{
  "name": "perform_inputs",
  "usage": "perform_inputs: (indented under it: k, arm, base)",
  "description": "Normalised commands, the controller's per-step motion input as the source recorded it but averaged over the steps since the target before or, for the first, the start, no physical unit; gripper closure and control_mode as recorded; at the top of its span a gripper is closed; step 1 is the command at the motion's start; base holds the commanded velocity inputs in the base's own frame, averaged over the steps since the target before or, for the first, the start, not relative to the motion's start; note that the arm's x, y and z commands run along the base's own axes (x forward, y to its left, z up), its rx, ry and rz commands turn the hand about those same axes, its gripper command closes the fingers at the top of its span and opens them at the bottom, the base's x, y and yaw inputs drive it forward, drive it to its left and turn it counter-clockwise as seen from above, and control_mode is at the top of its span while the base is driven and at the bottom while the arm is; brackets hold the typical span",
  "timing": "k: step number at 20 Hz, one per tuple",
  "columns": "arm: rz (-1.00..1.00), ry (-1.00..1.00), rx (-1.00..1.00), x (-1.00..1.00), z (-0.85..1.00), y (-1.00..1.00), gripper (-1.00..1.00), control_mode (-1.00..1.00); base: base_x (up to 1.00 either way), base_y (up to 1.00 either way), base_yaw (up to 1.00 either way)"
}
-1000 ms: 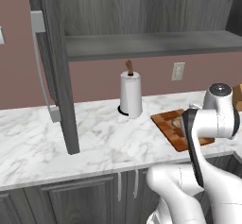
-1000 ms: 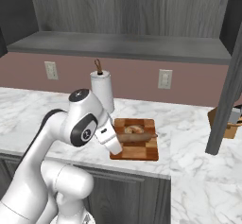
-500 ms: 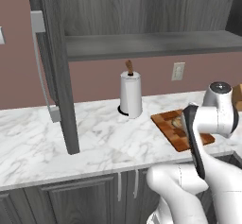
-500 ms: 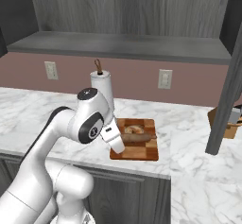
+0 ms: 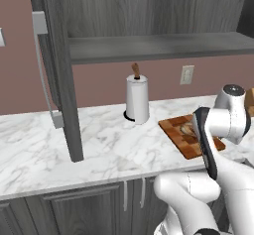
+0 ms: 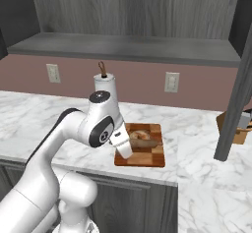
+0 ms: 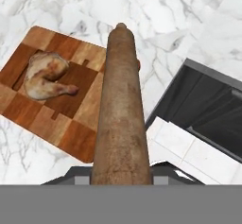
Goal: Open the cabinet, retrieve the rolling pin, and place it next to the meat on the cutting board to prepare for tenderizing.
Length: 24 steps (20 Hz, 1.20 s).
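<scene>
My gripper (image 7: 121,171) is shut on the rolling pin (image 7: 121,105), a long brown wooden cylinder that points away from the hand. The pin hangs over the right edge of the checkered cutting board (image 7: 71,119). The meat (image 7: 45,74), a pale tan curled piece, lies on the board's left part, apart from the pin. From the right base view my gripper (image 6: 123,146) sits at the board's (image 6: 142,156) left side, beside the meat (image 6: 139,135). The cabinet (image 5: 149,45) stands open above the counter, with its grey shelf bare.
An open cabinet door (image 5: 59,80) juts over the counter on the left, another door (image 6: 236,104) on the right. A paper towel roll (image 5: 137,99) stands behind the board. A tan wooden box (image 6: 236,129) sits at the right. Below the counter edge are dark grey cabinet fronts.
The arm's elbow has swung a little to the right, toward the cutting board, carrying the rolling pin with it. The grip has not changed.
</scene>
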Motion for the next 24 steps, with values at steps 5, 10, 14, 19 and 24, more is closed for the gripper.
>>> perform_inputs:
  k: [5, 10, 14, 19, 24]
  arm:
    - [0.0, -0.05, 0.06, 0.0, -0.07, -0.2, 1.0, -1.0]
    - [0.0, -0.05, 0.02, 0.03, -0.19, -0.15, 1.0, -1.0]
    - [0.0, -0.09, 0.0, 0.01, -0.12, -0.01, 1.0, -1.0]
    - [0.0, -0.02, 0.0, 0.02, -0.05, 0.0, 1.0, -1.0]
    - [0.0, 0.0, -0.05, 0.17, -0.17, 0.0, 1.0, -1.0]
  base:
    - [0.0, 0.0, 0.0]
    - [0.0, 0.0, 0.0]
    - [0.0, 0.0, 0.0]
    - [0.0, 0.0, 0.0]
    - [0.0, 0.0, 0.0]
